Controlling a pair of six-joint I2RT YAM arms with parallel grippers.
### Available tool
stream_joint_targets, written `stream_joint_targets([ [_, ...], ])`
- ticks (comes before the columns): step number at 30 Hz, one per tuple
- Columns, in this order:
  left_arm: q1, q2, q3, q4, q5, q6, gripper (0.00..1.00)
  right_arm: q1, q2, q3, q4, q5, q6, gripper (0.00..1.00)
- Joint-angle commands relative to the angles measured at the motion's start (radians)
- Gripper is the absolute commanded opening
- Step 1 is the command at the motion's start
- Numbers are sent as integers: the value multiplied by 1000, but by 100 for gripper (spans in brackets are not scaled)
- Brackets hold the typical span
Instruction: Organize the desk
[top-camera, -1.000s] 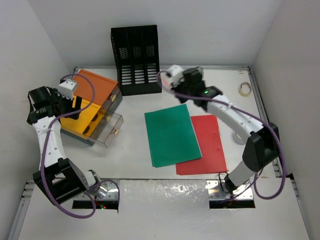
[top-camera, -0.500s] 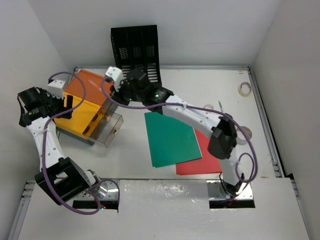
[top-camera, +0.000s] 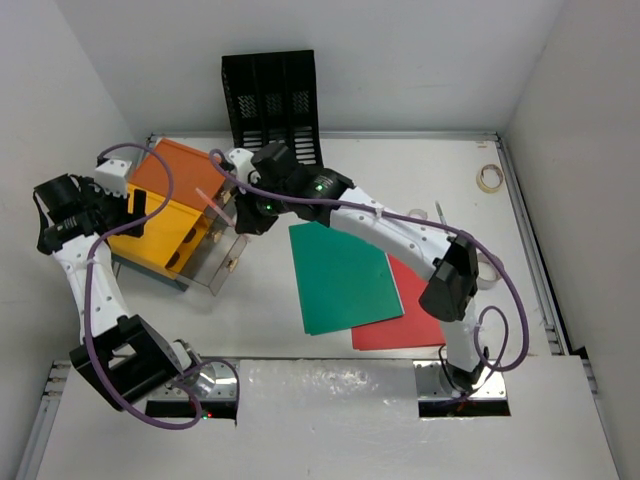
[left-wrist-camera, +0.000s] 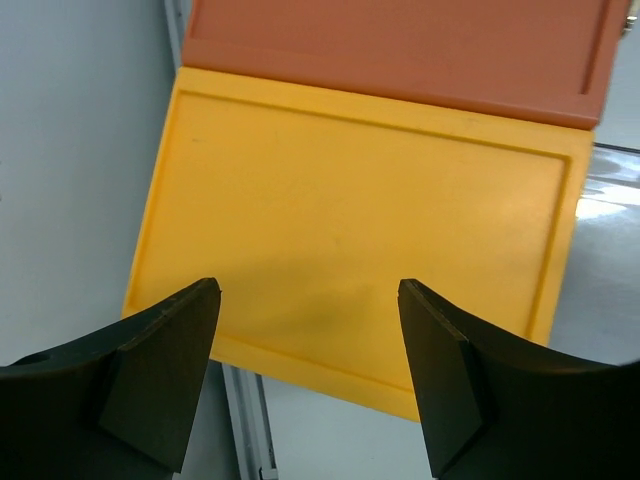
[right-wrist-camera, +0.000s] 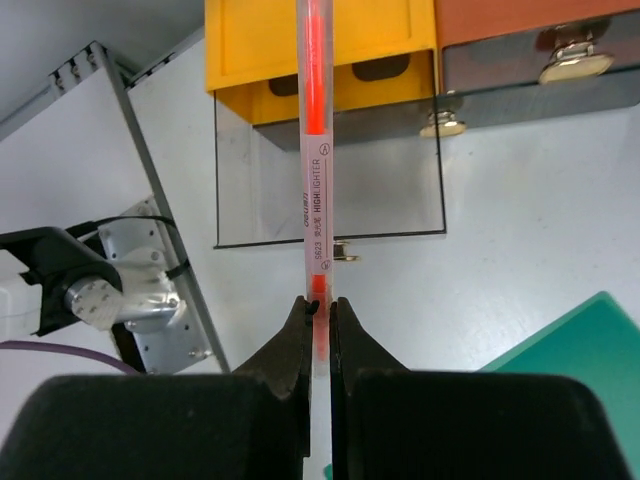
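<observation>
OK, top view: the desk (top-camera: 270, 320) is the white slab filling the enclosure, with everything sitting on it. It's rigid and fixed, with nothing to grab, so I work the loose items. The right arm is stretched far across to the left, passing over the red folder (top-camera: 425, 290) and green folder (top-camera: 343, 270). The right gripper (top-camera: 245, 200) is above the pulled-out clear drawer (top-camera: 218, 258) of the drawer box (top-camera: 200, 175). The left arm stands up along the left wall, left gripper (top-camera: 128, 215) at the box's outer side.

Left wrist: fingers spread wide over the yellow top, touching nothing I can see.

Right wrist: jaws pinched on the near end of a highlighter (right-wrist-camera: 314, 150), barrel pointing out over the drawer. I'd guess it's light, stiff, slick plastic. An end grip could pivot; mid-barrel is safer.
</observation>
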Motion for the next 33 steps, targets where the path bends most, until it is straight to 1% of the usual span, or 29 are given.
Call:
stream_joint_targets([
  [1, 7, -52, 44, -33, 119, 68, 70, 1, 24, 8, -17, -49, 68, 0],
  [2, 7, -87, 44, -48, 203, 87, 70, 1, -6, -26, 14, -47, 82, 0],
  [4, 5, -130, 47, -116, 309, 110, 70, 1, -78, -149, 132, -21, 91, 0],
  [5, 4, -130, 78, -160, 420, 116, 71, 1, -104, -195, 178, -7, 100, 0],
  [6, -1, -124, 98, -218, 472, 151, 71, 1, -132, -277, 216, 6, 104, 0],
  [7, -3, -115, 122, -345, 513, 186, 71, 1, -157, -310, 273, 20, 107, 0],
  [8, -6, -92, 142, -417, 558, 240, 71, 1, -176, -337, 291, 48, 108, 0],
  [9, -6, -83, 175, -506, 631, 441, 71, 1, -207, -358, 307, 51, 113, 0],
  [10, -7, -90, 179, -665, 651, 572, 70, -1, -213, -377, 311, 53, 114, 0],
  [12, -7, -147, 115, -665, 630, 739, 69, -1, -223, -372, 298, 48, 111, 0],
  [13, -9, -231, 85, -647, 616, 819, 69, -1, -221, -365, 269, 46, 108, 0],
  [14, -7, -280, 11, -607, 587, 894, 69, -1, -220, -359, 255, 51, 102, 0],
  [15, -9, -337, -24, -505, 580, 930, 70, -1, -217, -350, 246, 53, 101, 0],
  [16, -7, -394, -43, -530, 575, 1040, 71, -1, -217, -349, 235, 53, 99, 0],
  [18, -7, -384, -9, -666, 566, 1375, 75, -1, -215, -345, 244, 34, 113, 0],
  [20, -9, -396, 12, -667, 601, 1508, 77, -1, -215, -345, 259, 14, 136, 0],
  [24, -7, -402, 49, -667, 687, 1587, 79, -1, -230, -391, 363, -16, 183, 0],
  [28, -9, -400, -3, -651, 704, 1703, 79, 1, -201, -350, 425, -76, 245, 0],
  [29, -6, -399, -24, -542, 696, 1600, 79, 1, -178, -332, 425, -85, 261, 0],
  [30, -6, -406, -32, -419, 695, 1450, 78, 1, -169, -304, 419, -90, 265, 0],
  [31, -4, -411, -43, -244, 682, 1220, 76, 1, -164, -298, 417, -89, 268, 0],
  [32, -4, -414, -86, -57, 608, 750, 69, 1, -163, -299, 416, -78, 265, 0],
  [33, -7, -416, -115, 339, 536, 538, 66, 1, -166, -312, 414, -66, 260, 0],
])
